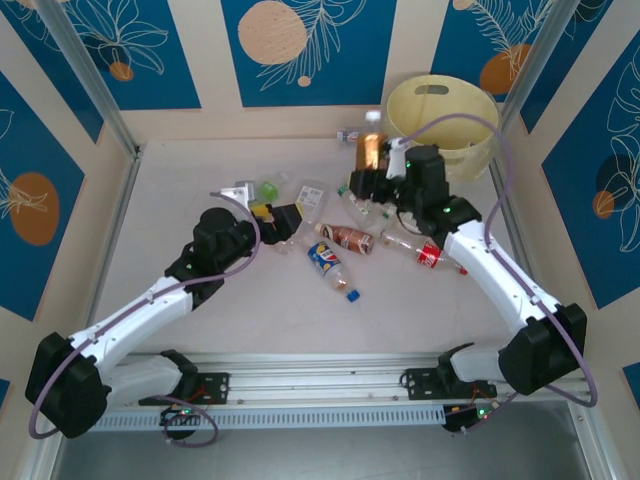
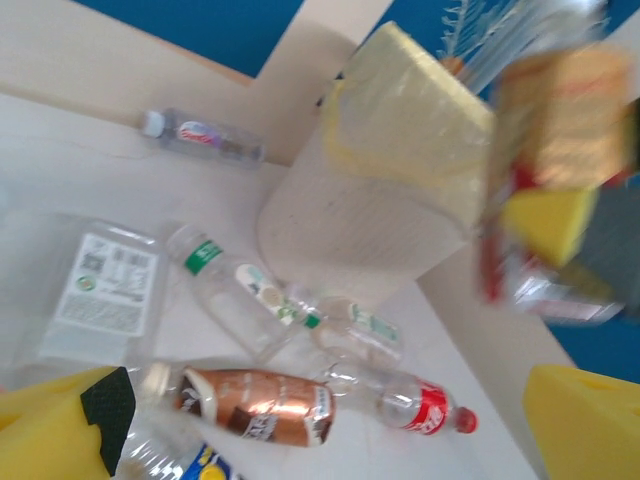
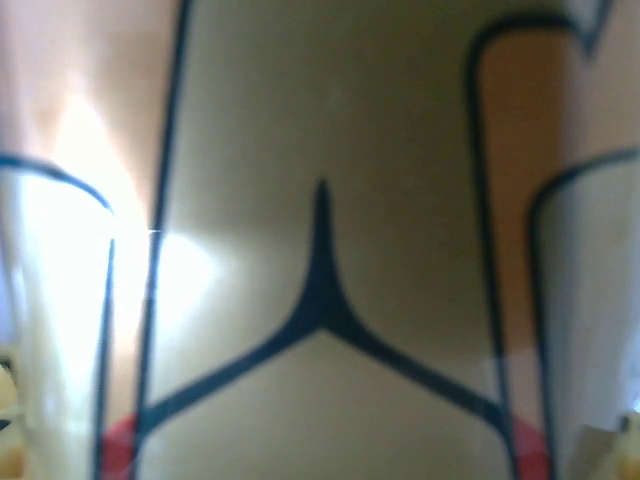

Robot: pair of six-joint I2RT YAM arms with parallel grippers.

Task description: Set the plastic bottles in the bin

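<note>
My right gripper (image 1: 368, 182) is shut on an amber plastic bottle (image 1: 371, 150) with a white cap, held upright just left of the pale yellow bin (image 1: 440, 115). Its golden label (image 3: 320, 300) sits right against the right wrist camera. My left gripper (image 1: 278, 222) is open over the table, its yellow pads (image 2: 60, 430) wide apart with nothing between them. Ahead of it lie a brown-label bottle (image 2: 255, 405), a red-label bottle (image 2: 420, 405) and two green-label clear bottles (image 2: 235, 285). The bin (image 2: 390, 190) stands beyond them.
A blue-and-yellow-label bottle (image 1: 328, 262) lies mid-table. A flattened clear bottle (image 1: 310, 195) and a green-label one (image 1: 268, 188) rest near my left gripper. A small bottle (image 1: 348, 135) lies by the back wall. Metal frame posts stand at the corners.
</note>
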